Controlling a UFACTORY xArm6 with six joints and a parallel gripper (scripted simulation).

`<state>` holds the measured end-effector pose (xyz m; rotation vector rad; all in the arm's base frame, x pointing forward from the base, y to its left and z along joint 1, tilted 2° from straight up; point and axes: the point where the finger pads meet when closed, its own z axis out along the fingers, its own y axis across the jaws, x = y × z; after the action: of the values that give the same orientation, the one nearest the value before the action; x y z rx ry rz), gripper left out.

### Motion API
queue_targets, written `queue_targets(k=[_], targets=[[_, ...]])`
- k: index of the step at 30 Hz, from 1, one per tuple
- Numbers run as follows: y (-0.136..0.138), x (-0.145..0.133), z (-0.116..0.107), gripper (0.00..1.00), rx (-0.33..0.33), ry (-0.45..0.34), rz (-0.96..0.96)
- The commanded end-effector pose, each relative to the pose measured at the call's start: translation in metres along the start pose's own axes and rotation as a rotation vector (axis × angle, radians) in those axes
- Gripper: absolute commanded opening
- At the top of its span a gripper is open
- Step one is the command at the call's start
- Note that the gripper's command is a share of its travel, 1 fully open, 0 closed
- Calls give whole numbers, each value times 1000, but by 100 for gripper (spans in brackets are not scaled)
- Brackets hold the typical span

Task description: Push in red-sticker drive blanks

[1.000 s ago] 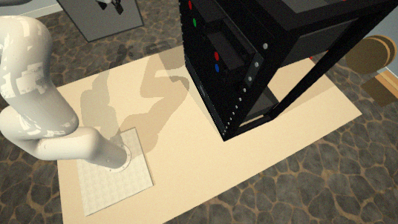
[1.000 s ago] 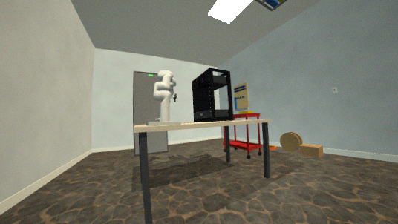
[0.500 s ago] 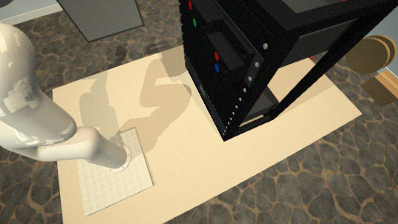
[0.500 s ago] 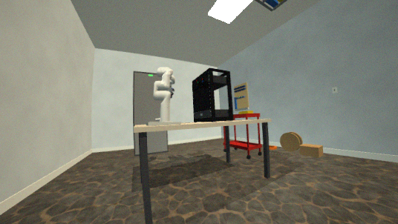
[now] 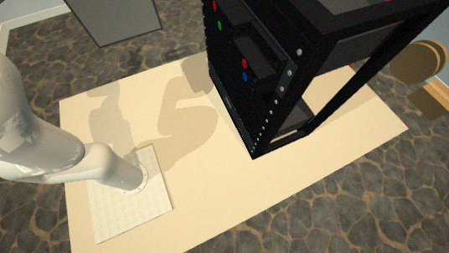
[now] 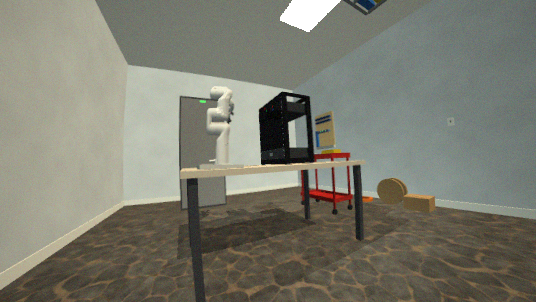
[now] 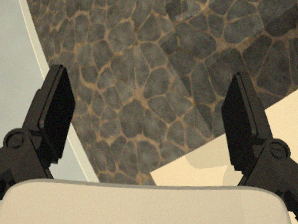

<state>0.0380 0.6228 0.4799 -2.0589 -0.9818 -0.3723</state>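
The black rack (image 5: 293, 80) (image 6: 286, 128) stands on the right half of the table (image 5: 201, 184) (image 6: 272, 168). Its front face carries round stickers in the top view: a red sticker (image 5: 214, 6) at the top, a green sticker (image 5: 219, 25) below it, a second red sticker (image 5: 244, 63) lower down, and a blue sticker (image 5: 245, 76) just under that. My gripper (image 7: 149, 86) is open and empty. In the wrist view it looks past the table's edge at the floor, with no rack in sight. In the exterior view the gripper (image 6: 231, 114) hangs high, left of the rack and apart from it.
The arm's base sits on a pale square plate (image 5: 126, 209) at the table's left front. A grey door (image 5: 113, 18) (image 6: 192, 150) is behind. A red cart (image 6: 330, 180), a wooden spool (image 5: 416, 60) (image 6: 391, 190) and a cardboard box (image 6: 419, 202) stand on the floor to the right.
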Motion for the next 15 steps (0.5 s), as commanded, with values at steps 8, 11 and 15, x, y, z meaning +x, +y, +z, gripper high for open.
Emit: queue_targets(k=[8,11,15], targets=[[-33,28,-64,100,199,217,85],[-36,35,-82,100,240,272,111],[-37,41,-100,100,277,329,139]])
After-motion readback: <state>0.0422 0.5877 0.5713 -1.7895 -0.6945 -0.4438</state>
